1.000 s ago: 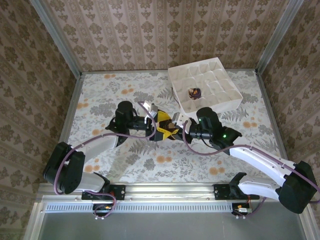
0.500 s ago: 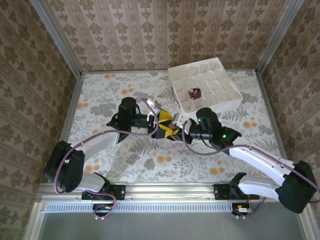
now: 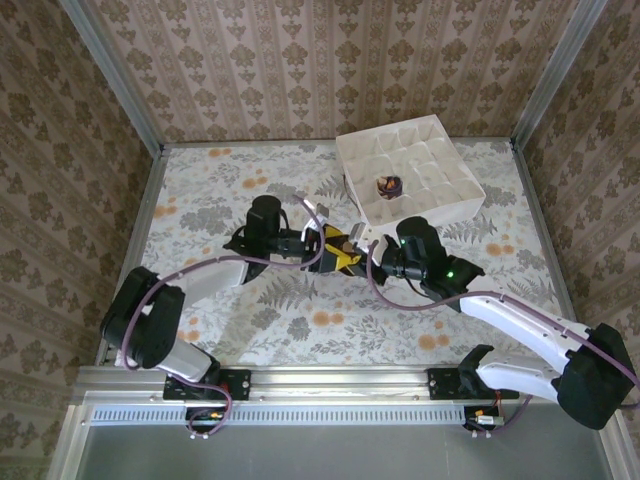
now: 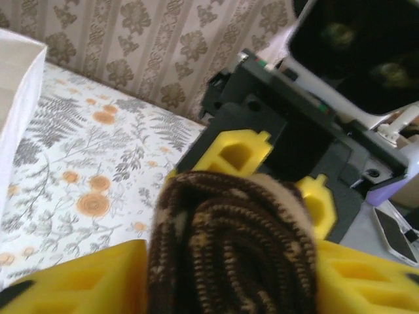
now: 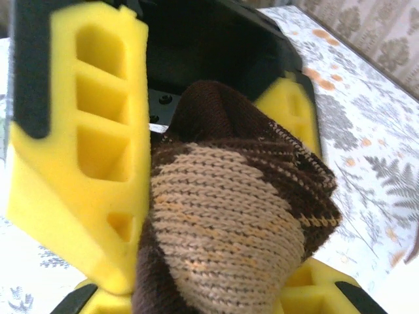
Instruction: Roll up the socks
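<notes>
The brown diamond-checked sock (image 3: 337, 250) is a tight roll held above the table's middle, between both grippers. My left gripper (image 3: 323, 244) reaches it from the left, my right gripper (image 3: 351, 256) from the right, and their yellow fingers meet around it. The left wrist view has the roll's coiled end (image 4: 229, 248) wedged between my left gripper's fingers (image 4: 72, 278). In the right wrist view the sock's tan patch (image 5: 222, 222) bulges up between my right gripper's fingertips (image 5: 314, 281). The purple striped sock (image 3: 388, 185) sits as a small ball in a tray cell.
A white divided tray (image 3: 440, 165) stands at the back right of the flowered table (image 3: 200, 200), just beyond the grippers. Patterned walls (image 3: 300, 60) close in the back and both sides.
My left gripper has slid right and closed in on the right gripper. The brown sock between them has drawn into a smaller bundle. The right arm has hardly moved.
</notes>
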Available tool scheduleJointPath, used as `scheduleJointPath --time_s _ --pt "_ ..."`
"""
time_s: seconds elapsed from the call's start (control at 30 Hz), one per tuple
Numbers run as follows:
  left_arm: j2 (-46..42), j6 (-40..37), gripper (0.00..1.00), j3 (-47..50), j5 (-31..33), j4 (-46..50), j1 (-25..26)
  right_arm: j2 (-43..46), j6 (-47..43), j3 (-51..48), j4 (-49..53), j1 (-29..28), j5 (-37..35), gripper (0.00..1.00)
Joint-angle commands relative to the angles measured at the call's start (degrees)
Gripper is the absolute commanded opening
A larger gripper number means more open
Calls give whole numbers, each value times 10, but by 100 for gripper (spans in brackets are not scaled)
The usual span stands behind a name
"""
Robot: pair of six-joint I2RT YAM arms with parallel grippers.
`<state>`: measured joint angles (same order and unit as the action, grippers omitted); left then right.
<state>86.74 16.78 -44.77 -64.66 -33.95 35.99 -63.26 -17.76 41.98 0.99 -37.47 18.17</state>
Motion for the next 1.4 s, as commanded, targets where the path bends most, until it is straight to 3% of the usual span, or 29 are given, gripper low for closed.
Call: scheduleJointPath --time_s 0.0,0.03,0.13,0.2,0.33,0.43,0.5,0.63,0.73,0.9,1.1,1.37 --pt "42 97 30 -13 -9 -118 0 10 12 1 -68 -7 19 0" --pt "53 124 18 -13 -14 -156 -3 11 12 0 -70 -8 16 0" --pt "80 190 0 -9 -25 -258 -14 17 9 -6 -74 -7 7 0" --pt "88 211 0 -6 -25 -294 -22 20 10 -6 -69 -7 2 8" --pt "78 185 0 -6 -19 -272 -37 29 12 -3 -53 -7 -7 51" --pt "52 115 0 -9 5 -176 -48 41 12 11 -16 -1 -9 58" --pt "27 35 0 -21 38 -57 -51 51 11 25 14 7 -13 59" --pt "-4 -167 0 -98 164 268 -46 55 25 57 67 44 -33 62" --pt "9 -241 0 -153 241 387 -45 26 61 99 107 89 -71 61" --pt "54 -309 0 -239 346 474 -27 -94 150 194 184 163 -145 58" --pt "128 -376 0 -349 439 546 11 -268 194 317 234 203 -142 53" --pt "148 -392 0 -355 458 548 13 -429 211 417 271 210 -88 51"
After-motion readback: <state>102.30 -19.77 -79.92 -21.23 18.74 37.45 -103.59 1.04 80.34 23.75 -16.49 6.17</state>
